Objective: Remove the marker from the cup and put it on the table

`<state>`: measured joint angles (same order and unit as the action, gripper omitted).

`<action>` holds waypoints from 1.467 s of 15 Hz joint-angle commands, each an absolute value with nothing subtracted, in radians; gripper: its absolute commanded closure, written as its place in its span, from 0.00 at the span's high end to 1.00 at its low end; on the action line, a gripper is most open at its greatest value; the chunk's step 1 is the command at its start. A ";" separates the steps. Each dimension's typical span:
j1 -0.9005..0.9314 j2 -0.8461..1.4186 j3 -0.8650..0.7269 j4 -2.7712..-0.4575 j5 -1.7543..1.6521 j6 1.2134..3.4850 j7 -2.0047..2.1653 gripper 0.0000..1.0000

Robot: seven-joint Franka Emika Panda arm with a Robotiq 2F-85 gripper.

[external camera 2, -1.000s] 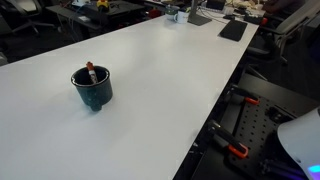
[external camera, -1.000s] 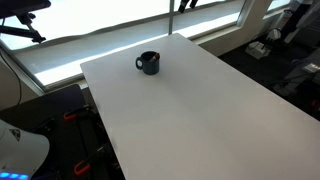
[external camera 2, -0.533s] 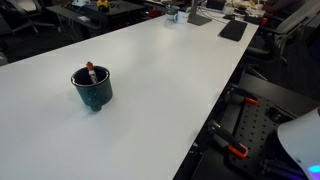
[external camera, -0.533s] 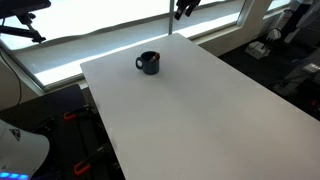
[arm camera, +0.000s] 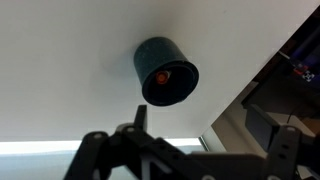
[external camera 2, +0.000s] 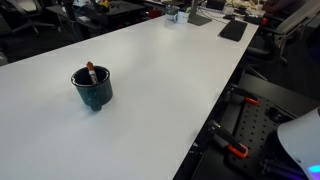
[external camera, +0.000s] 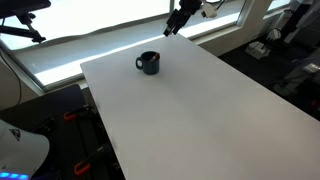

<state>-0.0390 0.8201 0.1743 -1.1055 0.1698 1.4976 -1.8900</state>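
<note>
Scene: 1 robot arm [external camera: 193,6] reaches in from the top edge of an exterior view, above a large white counter [external camera: 200,110] beside a bright window.
Cup: 1 small dark mug [external camera: 148,63] stands upright near the far end of the counter, with its handle to the side. In the wrist view the cup [arm camera: 166,72] shows its open mouth.
Marker: a slim white stick with a red end [external camera 2: 90,72] stands inside the cup, the red end just above the rim. In the wrist view the marker [arm camera: 163,77] is a small red spot inside the dark mouth.
Long axis: close to upright, leaning a little on the cup wall. It is seen almost end-on from the wrist, so it points roughly up at the camera.
Direction from fingers: the fingers [external camera: 172,26] hang high over the far edge of the counter, well apart from the cup. The cup lies below and ahead of them. In the wrist view it sits above the fingers [arm camera: 92,150] and between their 2 sides.
Finger state: spread wide with nothing between them, as far as the wrist view shows.
Arm pose: the wrist tilts down toward the cup.
Step, as a judgement: the approach, with no contact yet.
Next move needs: a descent in line with the marker, so that 1 finger passes on each side of the red end without knocking the rim.
Risk: a tilted grip could tip the light cup.
</note>
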 commanded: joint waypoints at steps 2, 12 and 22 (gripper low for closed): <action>-0.038 0.828 0.173 -1.101 0.171 1.494 -1.891 1.00; -0.020 0.964 0.192 -0.927 0.149 1.307 -2.049 1.00; -0.017 1.015 0.186 -0.919 0.164 1.244 -2.096 1.00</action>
